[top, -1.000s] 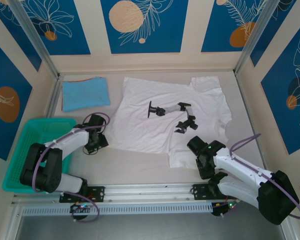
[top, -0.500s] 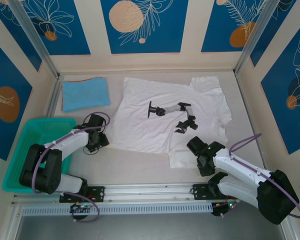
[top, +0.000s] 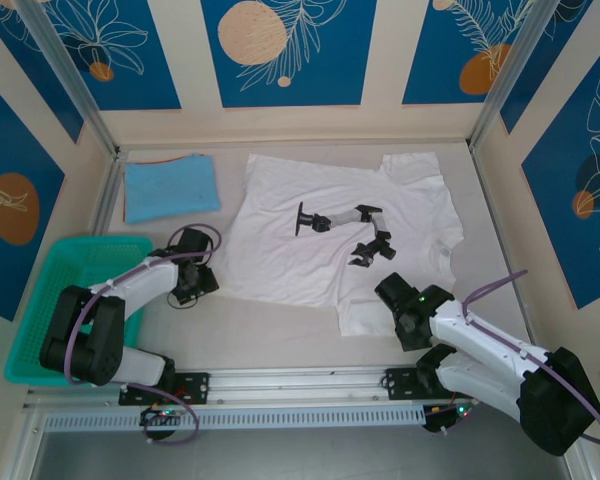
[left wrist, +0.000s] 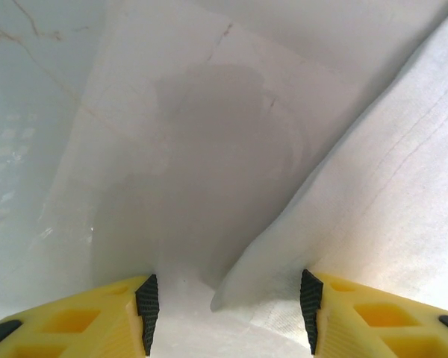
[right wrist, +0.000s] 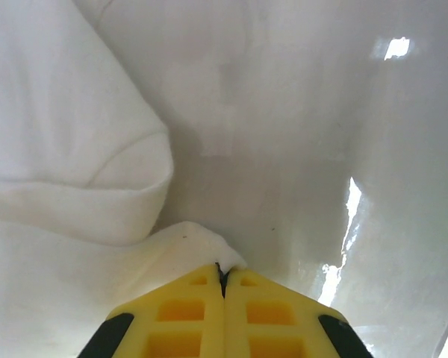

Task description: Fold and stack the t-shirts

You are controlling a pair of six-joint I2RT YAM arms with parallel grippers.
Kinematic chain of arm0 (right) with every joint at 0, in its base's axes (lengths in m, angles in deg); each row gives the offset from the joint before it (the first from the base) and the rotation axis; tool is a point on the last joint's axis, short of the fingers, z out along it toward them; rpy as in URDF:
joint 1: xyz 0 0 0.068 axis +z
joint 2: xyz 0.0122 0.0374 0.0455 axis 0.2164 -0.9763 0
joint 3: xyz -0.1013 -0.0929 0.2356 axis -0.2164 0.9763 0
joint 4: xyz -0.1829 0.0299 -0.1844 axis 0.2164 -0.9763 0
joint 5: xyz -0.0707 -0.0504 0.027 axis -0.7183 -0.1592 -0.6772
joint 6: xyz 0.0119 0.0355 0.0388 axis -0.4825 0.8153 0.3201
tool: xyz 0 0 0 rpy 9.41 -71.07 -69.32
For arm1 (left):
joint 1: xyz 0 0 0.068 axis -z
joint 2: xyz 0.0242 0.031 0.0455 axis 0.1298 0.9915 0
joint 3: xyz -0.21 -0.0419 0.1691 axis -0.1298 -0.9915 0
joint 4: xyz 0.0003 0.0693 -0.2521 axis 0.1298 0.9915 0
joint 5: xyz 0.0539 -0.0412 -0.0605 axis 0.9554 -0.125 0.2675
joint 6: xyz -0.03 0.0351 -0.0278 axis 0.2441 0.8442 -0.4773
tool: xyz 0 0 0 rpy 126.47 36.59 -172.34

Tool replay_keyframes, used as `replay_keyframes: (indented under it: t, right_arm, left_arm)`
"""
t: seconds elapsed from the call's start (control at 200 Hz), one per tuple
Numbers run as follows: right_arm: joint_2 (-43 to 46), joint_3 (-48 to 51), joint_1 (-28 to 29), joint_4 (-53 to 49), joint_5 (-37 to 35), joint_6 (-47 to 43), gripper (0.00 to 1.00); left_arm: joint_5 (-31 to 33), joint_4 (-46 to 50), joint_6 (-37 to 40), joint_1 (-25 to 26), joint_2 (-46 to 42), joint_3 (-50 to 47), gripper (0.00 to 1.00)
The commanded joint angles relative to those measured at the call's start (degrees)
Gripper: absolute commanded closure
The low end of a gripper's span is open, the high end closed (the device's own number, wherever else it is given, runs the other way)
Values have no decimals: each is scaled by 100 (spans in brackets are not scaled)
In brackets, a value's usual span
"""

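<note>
Left claw [left wrist: 228, 313] gapes wide over the near-left hem of the white t-shirt [top: 280, 240], gripping nothing. Beyond it lies the folded light-blue t-shirt [top: 170, 187]. The white one is spread across the counter [top: 270, 335]. Right claw [right wrist: 224, 274] is pinched tight on its near-right hem.

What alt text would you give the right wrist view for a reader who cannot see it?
The right end effector, its yellow fingers pressed together, pinches a raised edge of the white t-shirt. A rolled fold of the shirt lies to the left; the glossy white table spreads to the right.
</note>
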Motion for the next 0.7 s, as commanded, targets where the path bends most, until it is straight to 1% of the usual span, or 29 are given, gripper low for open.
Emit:
replay_keyframes:
  t: [0.0,0.045,0.155,0.225,0.39,0.495,0.585,0.695]
  right_arm:
    - [225,83,48,-419,-213,212,100]
    - [343,73,56,-467,-209,144,100]
    - [651,10,156,-607,-292,28,100]
    - [773,-80,222,-709,-379,-59,100]
    - [804,-450,343,-879,-594,-430,100]
    - [822,-624,455,-967,-699,-552,100]
    - [847,-831,617,-1127,-780,-638,100]
    - [980,-1144,946,-1479,-1011,-635,100]
  left_arm:
    - [-173,-375,56,80,180,120,49]
    - [-137,-370,30,80,252,125,50]
    - [-212,-438,-8,80,462,160,57]
    - [-266,-444,-17,80,601,225,67]
    - [-329,-447,16,71,796,317,83]
    - [-443,-407,71,72,900,458,100]
    - [-393,-295,71,72,839,513,100]
    - [-229,-116,54,81,498,480,100]
